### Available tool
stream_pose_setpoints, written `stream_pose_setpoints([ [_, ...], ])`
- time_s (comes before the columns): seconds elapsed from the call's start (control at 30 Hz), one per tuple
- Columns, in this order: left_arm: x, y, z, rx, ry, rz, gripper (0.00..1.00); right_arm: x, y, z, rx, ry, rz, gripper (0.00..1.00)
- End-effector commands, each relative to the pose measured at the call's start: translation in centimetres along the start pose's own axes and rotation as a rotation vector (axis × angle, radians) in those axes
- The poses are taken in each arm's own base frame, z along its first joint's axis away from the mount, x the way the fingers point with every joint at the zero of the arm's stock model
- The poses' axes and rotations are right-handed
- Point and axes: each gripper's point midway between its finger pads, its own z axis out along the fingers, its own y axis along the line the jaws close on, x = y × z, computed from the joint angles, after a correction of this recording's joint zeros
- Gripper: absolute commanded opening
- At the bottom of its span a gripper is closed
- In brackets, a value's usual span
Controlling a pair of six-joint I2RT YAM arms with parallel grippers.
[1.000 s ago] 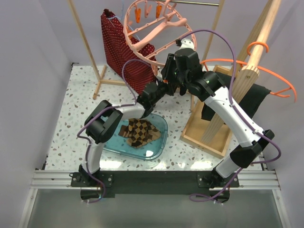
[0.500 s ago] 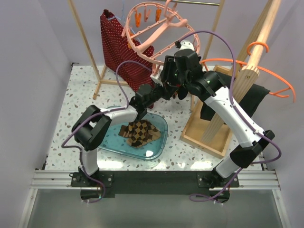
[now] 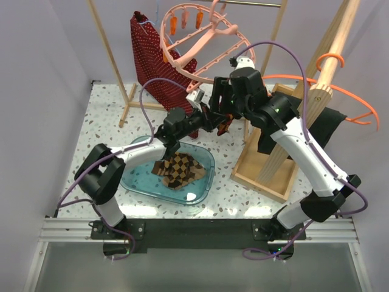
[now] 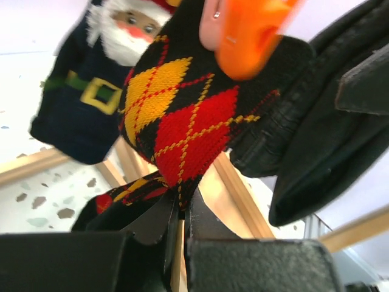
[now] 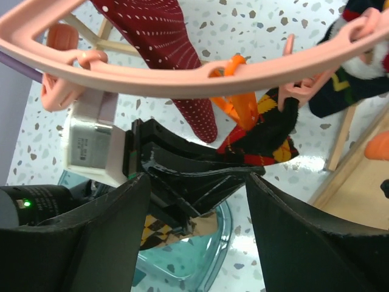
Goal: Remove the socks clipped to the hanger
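At the centre of the left wrist view, the argyle sock (image 4: 182, 121) hangs from an orange peg (image 4: 249, 36) on the pink hanger (image 5: 182, 85), its long axis vertical. Its lower tip drops into the left gripper (image 4: 180, 214) directly beneath, whose fingers look pinched together on it. A pull would likely need to run straight down, away from the peg. The right gripper (image 5: 197, 182) hovers below the ring, fingers spread wide, holding nothing.
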Motion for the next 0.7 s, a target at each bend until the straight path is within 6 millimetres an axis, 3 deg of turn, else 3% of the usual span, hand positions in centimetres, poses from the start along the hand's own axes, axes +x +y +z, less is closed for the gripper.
stream_pose_setpoints([
  [0.0, -1.2, -2.5, -1.4, 0.075, -0.010, -0.038, 0.00, -0.9, -2.0, -2.1, 0.064, -0.049, -0.005, 0.67],
  [0.27, -1.8, -4.1, -3.4, 0.109, -0.009, -0.051, 0.00, -2.5, -4.6, -2.9, 0.204, -0.117, -0.031, 0.61],
  [0.43, -1.9, -4.8, -4.4, 0.122, -0.004, -0.060, 0.00, -3.9, -3.9, -1.7, 0.209, -0.150, -0.028, 0.56],
  [0.67, -1.7, -5.2, -5.4, 0.126, 0.005, -0.070, 0.00, -5.7, -2.3, -0.2, 0.178, -0.199, 0.042, 0.56],
])
